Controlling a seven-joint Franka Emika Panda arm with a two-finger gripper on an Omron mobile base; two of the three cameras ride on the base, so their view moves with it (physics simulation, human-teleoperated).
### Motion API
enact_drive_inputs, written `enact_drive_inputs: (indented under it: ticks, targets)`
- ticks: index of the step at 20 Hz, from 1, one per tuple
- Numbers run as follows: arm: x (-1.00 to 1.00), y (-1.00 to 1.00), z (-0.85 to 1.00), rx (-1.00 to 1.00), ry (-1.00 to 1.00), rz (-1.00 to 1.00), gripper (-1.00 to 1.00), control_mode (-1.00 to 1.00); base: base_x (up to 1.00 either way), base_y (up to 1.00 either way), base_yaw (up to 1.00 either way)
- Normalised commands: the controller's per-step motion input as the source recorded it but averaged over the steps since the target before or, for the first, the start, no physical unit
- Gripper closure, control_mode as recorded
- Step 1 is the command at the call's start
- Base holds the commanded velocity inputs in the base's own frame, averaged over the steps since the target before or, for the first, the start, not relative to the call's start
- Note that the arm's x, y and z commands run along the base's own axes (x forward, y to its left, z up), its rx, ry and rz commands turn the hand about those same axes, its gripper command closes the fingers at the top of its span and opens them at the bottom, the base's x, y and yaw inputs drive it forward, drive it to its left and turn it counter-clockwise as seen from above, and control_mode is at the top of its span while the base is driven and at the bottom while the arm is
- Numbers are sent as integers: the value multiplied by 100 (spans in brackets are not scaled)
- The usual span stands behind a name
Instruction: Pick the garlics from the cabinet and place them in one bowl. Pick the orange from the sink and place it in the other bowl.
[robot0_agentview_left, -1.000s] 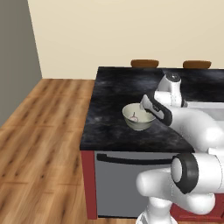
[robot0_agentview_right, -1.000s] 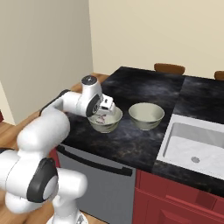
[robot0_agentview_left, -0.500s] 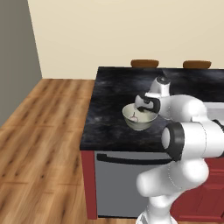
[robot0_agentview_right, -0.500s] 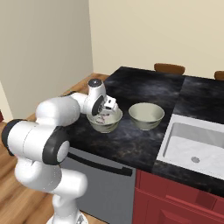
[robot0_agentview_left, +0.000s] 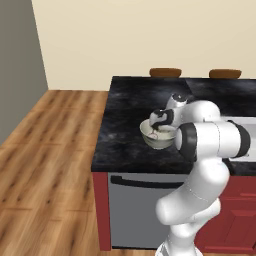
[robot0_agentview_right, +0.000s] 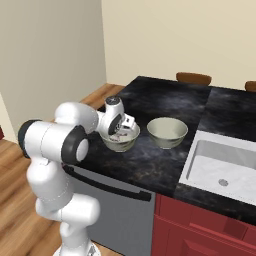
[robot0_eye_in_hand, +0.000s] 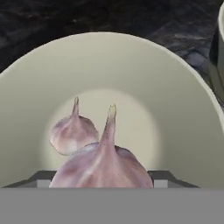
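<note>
Biggest thing first: the black counter (robot0_agentview_right: 165, 100) has both bowls parked side by side near its front edge, prob so the arm can reach either w/o the base driving. The sink (robot0_agentview_right: 227, 172) is sunk in just right of them; no orange visible in the bit of basin shown, so that half looks not yet done imo.

The arm is bent low over the left bowl (robot0_agentview_right: 121, 141), gripper (robot0_eye_in_hand: 103, 175) pointing down into it. The other bowl (robot0_agentview_right: 167, 132) looks empty.

The hand cam gives what the base cams show less clearly: one garlic (robot0_eye_in_hand: 73, 131) already lying on the bowl floor, and a second garlic (robot0_eye_in_hand: 105, 164) right up at the fingertips, tip up, apparently pinched btw them, fingers closed about as wide as the bulb. From the base cams the wrist blocks part of the inside, but they show the layout.
</note>
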Motion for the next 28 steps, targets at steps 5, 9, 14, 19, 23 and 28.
enact_drive_inputs:
  ticks: [5, 9, 14, 19, 23, 28]
  targets:
    - [28, 0, -28, 0, 0, 0, 100, -100, 0, 0, 0]
    - [31, 0, -24, 0, 0, 0, 100, -100, 0, 0, 0]
    - [35, 0, -18, 0, 0, 0, -100, -100, 0, 0, 0]
    - [36, 0, -6, 0, 0, 0, -100, -100, 0, 0, 0]
    - [8, 0, 5, 0, 0, 0, -100, -100, 0, 0, 0]
    - [-13, 8, 38, 0, -1, 0, -100, -100, 0, 0, 0]
